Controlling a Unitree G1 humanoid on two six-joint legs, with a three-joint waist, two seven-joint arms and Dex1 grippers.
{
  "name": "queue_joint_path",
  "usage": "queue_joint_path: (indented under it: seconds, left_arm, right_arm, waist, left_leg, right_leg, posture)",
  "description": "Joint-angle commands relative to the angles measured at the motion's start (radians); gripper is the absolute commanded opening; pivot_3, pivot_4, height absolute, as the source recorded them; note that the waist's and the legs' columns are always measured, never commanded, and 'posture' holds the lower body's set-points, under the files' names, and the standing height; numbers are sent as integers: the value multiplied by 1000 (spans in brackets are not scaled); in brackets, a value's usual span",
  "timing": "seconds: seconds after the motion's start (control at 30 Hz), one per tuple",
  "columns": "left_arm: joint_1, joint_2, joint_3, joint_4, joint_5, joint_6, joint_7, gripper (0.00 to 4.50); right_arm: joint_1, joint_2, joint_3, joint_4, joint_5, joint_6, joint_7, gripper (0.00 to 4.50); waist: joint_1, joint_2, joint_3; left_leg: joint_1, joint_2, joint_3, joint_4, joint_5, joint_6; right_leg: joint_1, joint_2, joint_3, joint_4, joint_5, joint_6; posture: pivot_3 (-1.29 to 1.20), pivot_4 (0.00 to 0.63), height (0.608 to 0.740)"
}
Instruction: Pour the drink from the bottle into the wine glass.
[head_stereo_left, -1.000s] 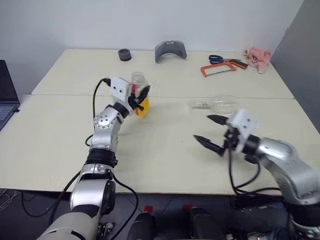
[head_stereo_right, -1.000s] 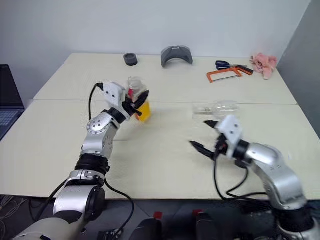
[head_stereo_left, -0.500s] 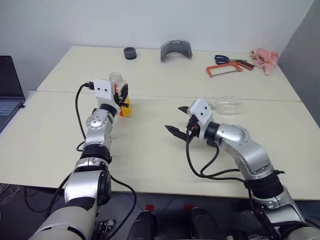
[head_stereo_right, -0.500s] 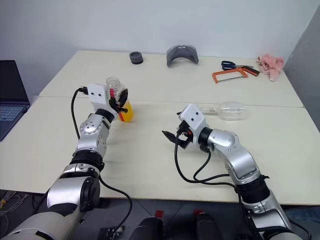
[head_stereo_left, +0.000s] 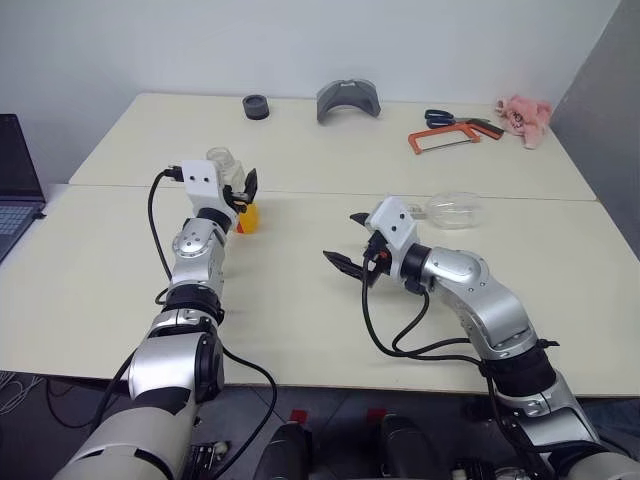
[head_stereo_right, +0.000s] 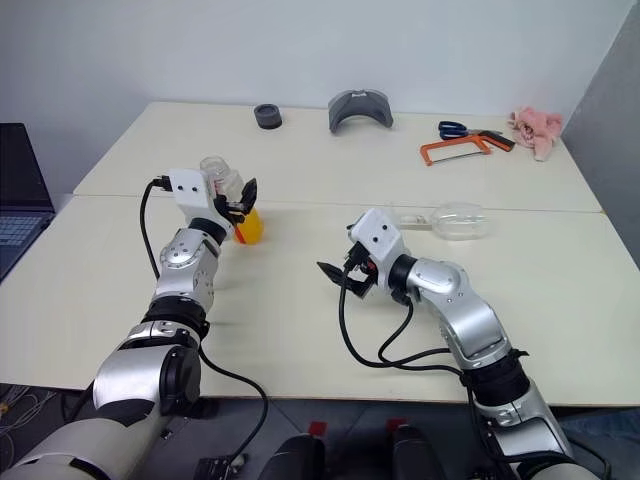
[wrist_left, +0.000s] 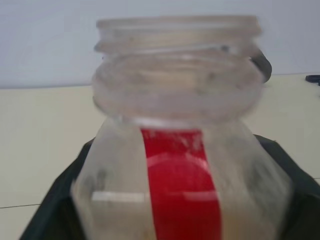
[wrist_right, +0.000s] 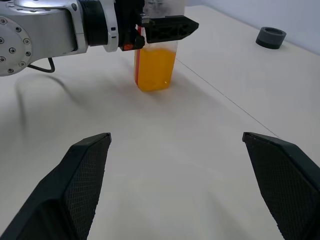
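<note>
Cream table (head_stereo_left: 300, 320) first: it carries everything, and the risks sit on it. The right gripper (head_stereo_left: 346, 240) hangs spread wide and empty above the middle of the table, between the two task things.

The left gripper (head_stereo_left: 241, 195) is around the bottle (wrist_left: 180, 150), which stands upright on the table's left part. I cannot tell whether it clasps the bottle or has let go.

The wine glass (head_stereo_left: 455, 211) lies on its side, well apart to the right. That is the main hazard, I judge: anything poured now would run onto the table, and a nudge could roll the glass away. It likely needs standing up first.

The bottle's neck is open, so a careless bump from either arm could tip it and spill the drink (wrist_right: 155, 67).

The left wrist view shows the bare threaded mouth and the red label up close. The right wrist view shows the orange drink filling the bottle's lower part. Head views alone show the glass.
</note>
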Motion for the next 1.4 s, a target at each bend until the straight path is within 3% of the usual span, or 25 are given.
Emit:
queue_joint_path:
  seconds: [0.03,0.4,0.83,0.93,1.13,1.3,1.4]
  left_arm:
    - [28,-4,-10,-60,2,-25,-6,4462]
    - [174,5,-27,-193,20,13,17,4462]
    - [407,35,-43,-474,22,148,10,4462]
    - [474,47,-52,-553,10,195,-27,4462]
    - [642,69,-86,-761,-49,287,-179,4462]
    - [693,83,-151,-873,-90,317,-326,4462]
    - [676,97,-180,-898,-103,327,-394,4462]
  right_arm:
    - [15,-3,-6,-69,5,16,0,4500]
    - [112,-41,-15,-149,13,76,3,4500]
    - [290,-67,-75,-251,69,174,-21,4500]
    - [341,-26,-147,-279,127,220,-59,4500]
    - [382,170,-294,-295,223,319,-233,4500]
    - [251,417,-469,-176,348,341,-410,4500]
    - [153,496,-573,-82,417,326,-506,4500]
  waist:
    - [-1,0,0]
    - [0,0,0]
    - [-1,0,-1]
    - [-1,0,-1]
    - [-1,0,-2]
    - [-1,1,-2]
    - [0,1,-2]
  left_leg:
    - [0,0,0,0,0,0]
    - [0,0,0,0,0,0]
    - [1,1,0,-1,-2,3]
    - [1,1,0,-1,-2,3]
    - [2,2,0,-1,-2,4]
    - [3,2,1,-2,-2,4]
    - [4,2,1,-1,-2,4]
  right_leg:
    - [0,0,0,0,0,0]
    - [0,0,0,0,0,0]
    - [1,0,0,0,0,0]
    - [1,0,1,0,0,0]
    - [1,0,1,1,0,0]
    - [2,1,2,1,0,0]
    - [2,1,1,1,1,-1]
  posture:
    - [0,150,740]
    - [0,150,740]
    - [0,150,740]
    - [0,150,740]
    - [0,150,740]
    - [0,150,740]
    - [0,150,740]
